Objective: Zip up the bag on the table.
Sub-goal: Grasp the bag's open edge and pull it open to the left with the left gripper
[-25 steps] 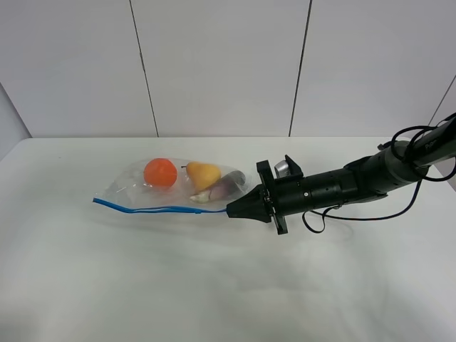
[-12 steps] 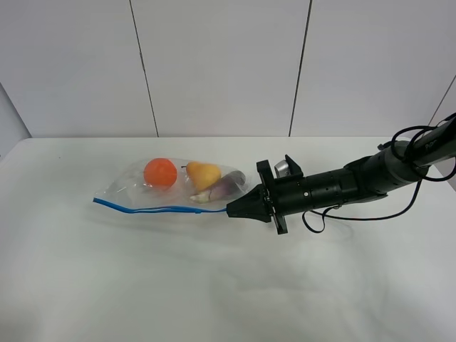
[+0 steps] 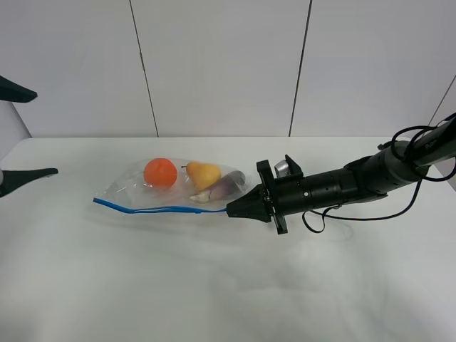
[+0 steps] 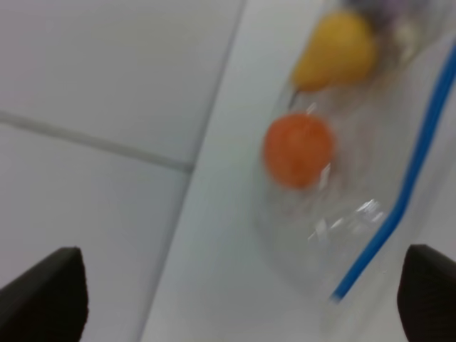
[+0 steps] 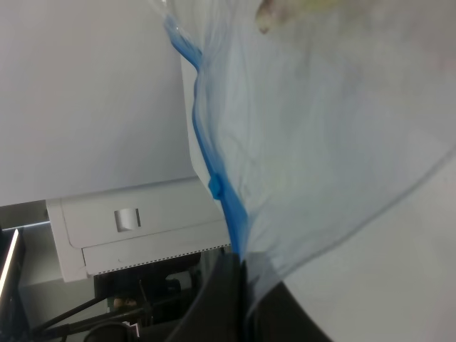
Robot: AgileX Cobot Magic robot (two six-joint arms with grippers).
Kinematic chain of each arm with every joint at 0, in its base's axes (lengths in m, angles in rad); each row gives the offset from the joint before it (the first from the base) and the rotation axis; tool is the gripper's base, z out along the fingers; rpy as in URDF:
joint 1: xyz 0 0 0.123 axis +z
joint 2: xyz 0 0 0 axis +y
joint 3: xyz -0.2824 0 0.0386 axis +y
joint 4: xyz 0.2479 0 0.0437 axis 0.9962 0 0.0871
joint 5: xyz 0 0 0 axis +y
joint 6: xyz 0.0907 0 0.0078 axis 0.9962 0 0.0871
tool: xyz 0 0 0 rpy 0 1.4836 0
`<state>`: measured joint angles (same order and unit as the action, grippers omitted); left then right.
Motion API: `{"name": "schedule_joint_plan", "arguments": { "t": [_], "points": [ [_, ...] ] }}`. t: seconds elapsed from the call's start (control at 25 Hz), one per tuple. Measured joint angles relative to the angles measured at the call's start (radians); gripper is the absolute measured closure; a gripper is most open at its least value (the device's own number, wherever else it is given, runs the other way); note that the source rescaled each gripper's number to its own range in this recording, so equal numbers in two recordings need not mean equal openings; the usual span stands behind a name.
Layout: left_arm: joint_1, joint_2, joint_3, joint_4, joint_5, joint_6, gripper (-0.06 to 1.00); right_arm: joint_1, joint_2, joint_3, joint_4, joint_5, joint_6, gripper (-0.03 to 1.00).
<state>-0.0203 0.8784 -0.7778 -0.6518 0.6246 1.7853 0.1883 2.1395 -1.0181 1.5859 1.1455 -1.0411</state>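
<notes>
The clear bag [image 3: 178, 189] lies on the white table [image 3: 214, 285] with an orange [image 3: 160, 172], a yellow pear [image 3: 204, 174] and a purple eggplant [image 3: 228, 185] inside. Its blue zipper strip [image 3: 149, 209] runs along the near edge. My right gripper [image 3: 231, 209] is shut on the strip's right end, as the right wrist view [image 5: 239, 285] also shows. My left gripper [image 3: 46, 134] is open at the far left, above the table and apart from the bag. The left wrist view, blurred, shows the orange [image 4: 298, 149] and the strip [image 4: 399, 206] ahead of its fingers [image 4: 43, 299].
A white panelled wall [image 3: 221, 64] stands behind the table. The right arm's cables [image 3: 335, 214] loop on the table beside the arm. A small tab [image 5: 216, 187] sits on the strip near the right gripper.
My left gripper has come into view at the left edge; it was out of view before. The right gripper and the bag have not moved.
</notes>
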Motion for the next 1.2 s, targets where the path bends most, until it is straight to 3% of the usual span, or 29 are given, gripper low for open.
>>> {"name": "schedule_joint_plan", "arguments": {
  "t": [0.24,0.56,1.0,1.2],
  "points": [
    [-0.157,0.0,0.061,-0.026,-0.054,0.024,-0.05,0.0,0.0,0.0,0.0,0.0,0.0,0.97],
    [-0.331,0.016,0.172,-0.087,-0.215,0.015,-0.05,0.0,0.0,0.0,0.0,-0.001,0.0,0.97],
    [-0.492,0.335,0.179,-0.105,-0.419,0.013,-0.05,0.0,0.0,0.0,0.0,-0.002,0.001,0.97],
    [-0.604,0.494,0.179,-0.107,-0.589,-0.007,-0.05,0.0,0.0,0.0,0.0,-0.002,0.002,0.97]
  ]
}}
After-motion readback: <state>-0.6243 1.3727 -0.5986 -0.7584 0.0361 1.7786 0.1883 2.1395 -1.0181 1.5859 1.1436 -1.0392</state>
